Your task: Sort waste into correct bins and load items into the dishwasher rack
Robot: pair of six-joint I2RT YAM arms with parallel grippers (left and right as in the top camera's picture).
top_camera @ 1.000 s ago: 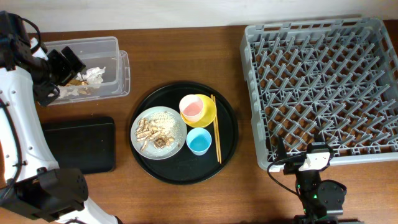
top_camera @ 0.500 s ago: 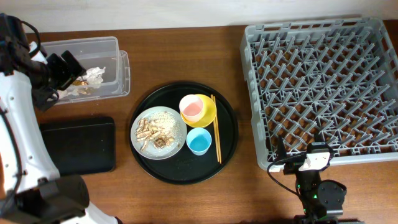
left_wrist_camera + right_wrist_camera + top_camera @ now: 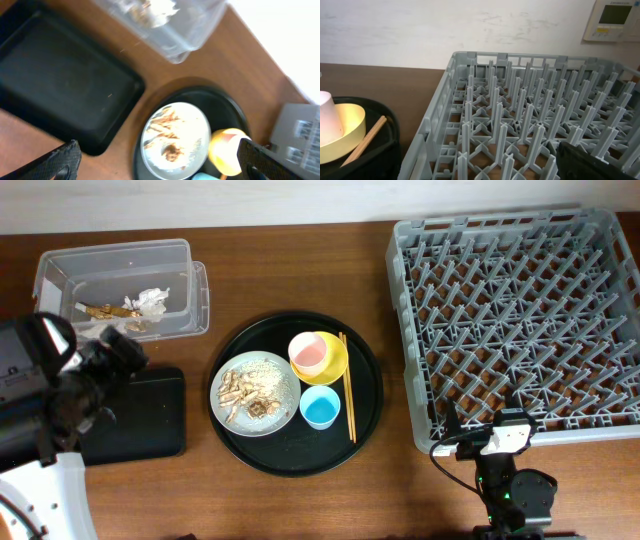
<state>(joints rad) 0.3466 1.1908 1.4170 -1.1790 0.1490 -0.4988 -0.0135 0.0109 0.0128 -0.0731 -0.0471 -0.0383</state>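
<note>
The clear tub [image 3: 120,285] at the back left holds a crumpled napkin [image 3: 152,301] and brown scraps [image 3: 100,310]. Below it lies the shallow black tray [image 3: 140,415]. On the grey plate [image 3: 254,393] [image 3: 175,132] lie beige food bits and stick scraps. A pink cup [image 3: 309,352] sits in the yellow bowl [image 3: 330,360]. The blue cup [image 3: 320,407] and chopsticks [image 3: 347,385] lie beside them. My left gripper [image 3: 115,350] [image 3: 157,150] hangs open and empty above the black tray's upper edge. The right gripper [image 3: 487,430] stands open at the near edge of the dishwasher rack [image 3: 515,320] [image 3: 530,115].
The plate, bowl, cups and chopsticks all rest on a large round black tray [image 3: 296,450] in the middle of the wooden table. The tub's lid rim sticks out on its right side. Bare wood separates the round tray from the rack.
My left arm has left the clear tub and swung toward the near side, now over the black tray's upper edge. The gripper stays open. The right arm has not moved.
</note>
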